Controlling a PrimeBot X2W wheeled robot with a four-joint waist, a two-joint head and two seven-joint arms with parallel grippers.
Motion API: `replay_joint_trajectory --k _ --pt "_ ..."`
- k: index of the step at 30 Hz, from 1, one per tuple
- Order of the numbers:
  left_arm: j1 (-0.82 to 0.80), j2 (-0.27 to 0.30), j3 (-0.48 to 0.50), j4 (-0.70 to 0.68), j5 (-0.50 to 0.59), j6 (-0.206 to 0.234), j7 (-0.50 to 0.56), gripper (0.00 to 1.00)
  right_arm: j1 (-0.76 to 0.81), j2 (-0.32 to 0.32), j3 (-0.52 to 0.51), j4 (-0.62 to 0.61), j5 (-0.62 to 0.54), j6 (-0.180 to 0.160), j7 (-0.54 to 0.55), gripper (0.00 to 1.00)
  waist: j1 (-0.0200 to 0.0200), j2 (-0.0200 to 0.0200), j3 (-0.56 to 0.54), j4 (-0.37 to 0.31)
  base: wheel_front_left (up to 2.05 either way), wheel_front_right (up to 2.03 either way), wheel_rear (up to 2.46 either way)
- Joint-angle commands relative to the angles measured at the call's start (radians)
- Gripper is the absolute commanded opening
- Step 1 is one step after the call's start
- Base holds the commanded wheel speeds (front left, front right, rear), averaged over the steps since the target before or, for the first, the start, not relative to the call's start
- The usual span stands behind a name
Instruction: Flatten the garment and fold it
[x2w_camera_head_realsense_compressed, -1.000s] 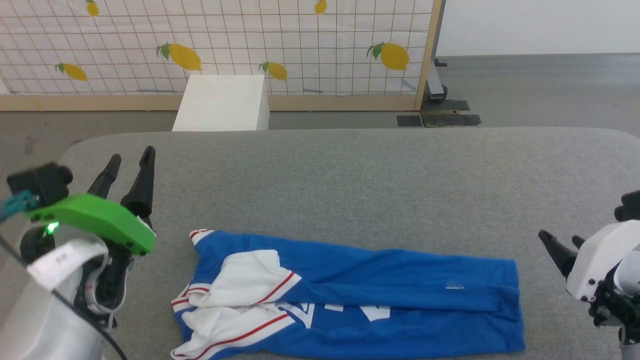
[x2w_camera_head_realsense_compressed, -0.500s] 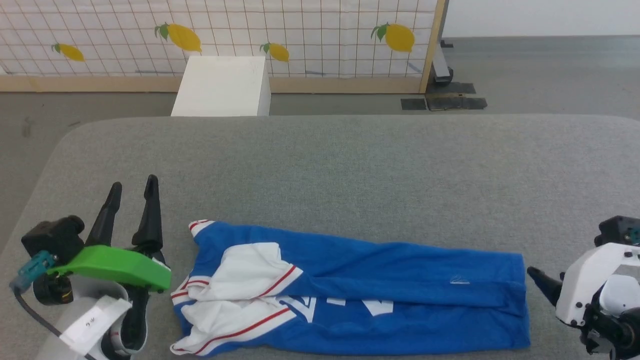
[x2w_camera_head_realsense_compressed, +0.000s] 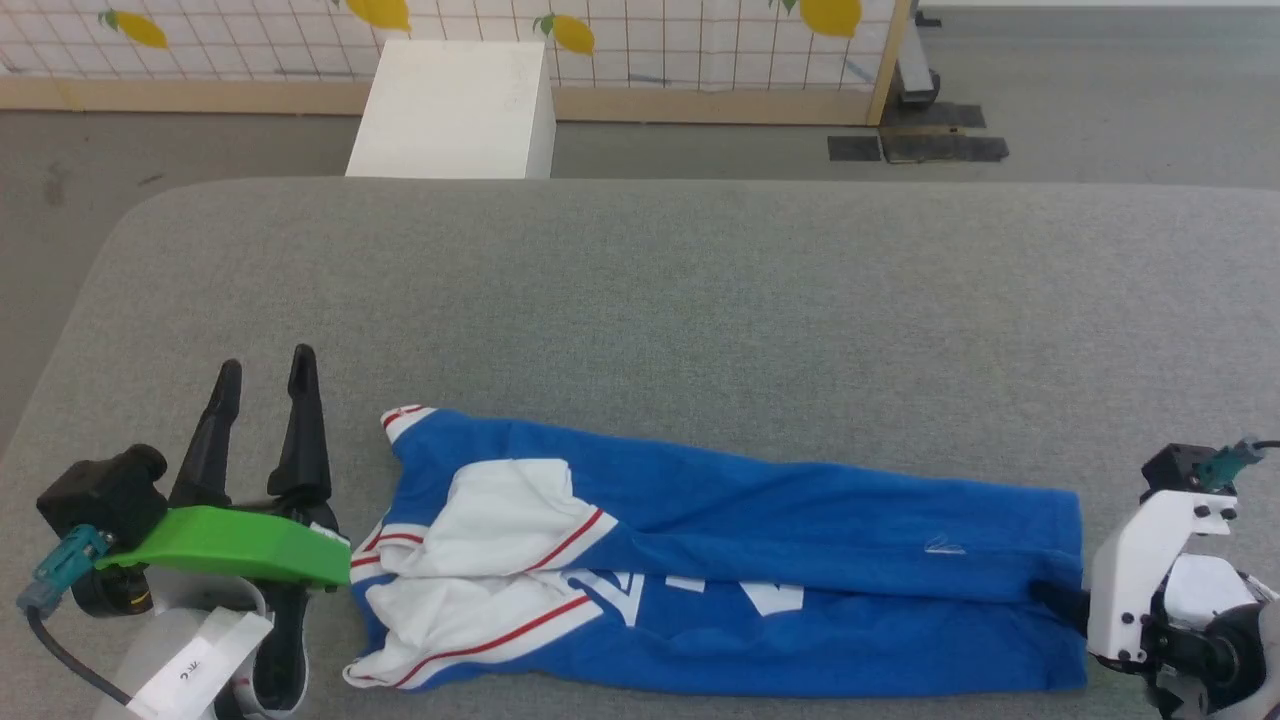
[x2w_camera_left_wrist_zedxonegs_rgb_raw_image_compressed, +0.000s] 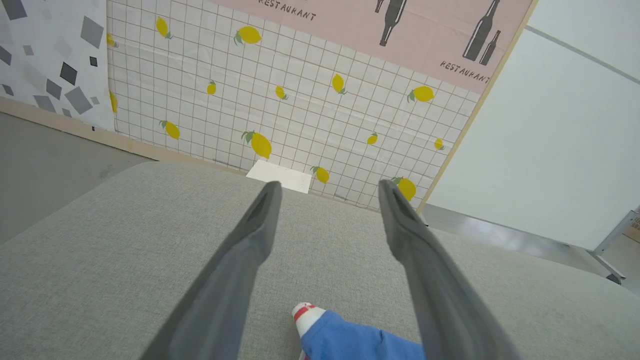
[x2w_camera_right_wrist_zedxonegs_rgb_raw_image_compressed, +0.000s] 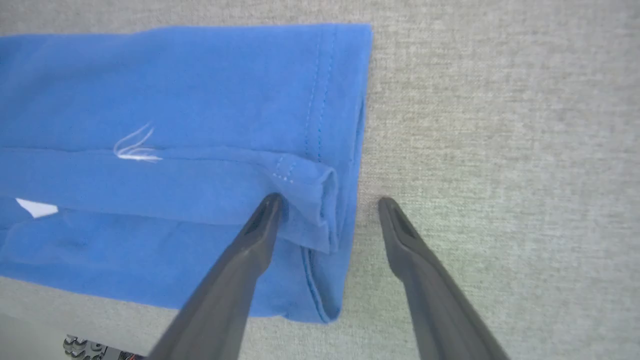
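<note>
Both spread wide, the left fingers (x2w_camera_head_realsense_compressed: 300, 430) stood beside the shirt (x2w_camera_head_realsense_compressed: 800, 520) while the right fingers (x2w_camera_right_wrist_zedxonegs_rgb_raw_image_compressed: 240, 270) straddled its hem, where a shallow pinch risked catching only one layer

The head view looks steeply down on the grey table (x2w_camera_head_realsense_compressed: 700, 300); the left wrist view sits low, facing along it toward the lemon-print screen (x2w_camera_left_wrist_zedxonegs_rgb_raw_image_compressed: 300, 100). The right wrist view looks down close over the hem end of the garment (x2w_camera_right_wrist_zedxonegs_rgb_raw_image_compressed: 175, 100), shared with the head view.
</note>
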Motion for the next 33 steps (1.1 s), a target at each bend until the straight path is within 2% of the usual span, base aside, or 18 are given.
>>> replay_joint_trajectory --k 1,14,15,16,17,18,33 --pt "0.013 -0.008 0.008 -0.005 0.013 -0.006 -0.004 1.00 -0.021 -0.002 0.010 0.006 -0.008 -0.001 0.006 1.00 0.0000 -0.0001 0.019 0.010 0.00 0.00 0.00" --pt "0.005 -0.043 0.038 -0.005 0.040 -0.037 -0.004 1.00 -0.052 0.017 0.111 0.042 0.041 -0.001 0.031 1.00 0.0000 -0.0001 0.051 0.018 0.00 0.00 0.00" --pt "0.005 -0.044 0.039 -0.005 0.041 -0.038 -0.004 1.00 -0.052 0.015 0.112 0.047 0.042 -0.001 0.037 0.94 0.0000 -0.0001 0.051 0.018 0.00 0.00 0.00" --pt "0.005 -0.046 0.041 -0.005 0.043 -0.039 -0.004 1.00 -0.054 0.013 0.115 0.050 0.043 -0.001 0.042 0.37 0.0000 -0.0001 0.052 0.017 0.00 0.00 0.00" --pt "0.005 -0.047 0.041 -0.005 0.044 -0.039 -0.004 1.00 -0.055 0.011 0.116 0.051 0.044 -0.001 0.044 0.16 0.0000 -0.0001 0.053 0.017 0.00 0.00 0.00" --pt "0.004 -0.048 0.042 -0.005 0.045 -0.040 -0.004 1.00 -0.054 0.010 0.113 0.056 0.046 -0.001 0.053 0.00 0.0000 -0.0001 0.053 0.017 0.00 0.00 0.00" --pt "0.008 -0.056 0.053 -0.004 0.051 -0.043 -0.004 1.00 -0.080 -0.006 0.032 0.026 0.021 -0.001 0.068 0.00 0.0000 -0.0001 0.055 0.009 0.00 0.00 0.00"
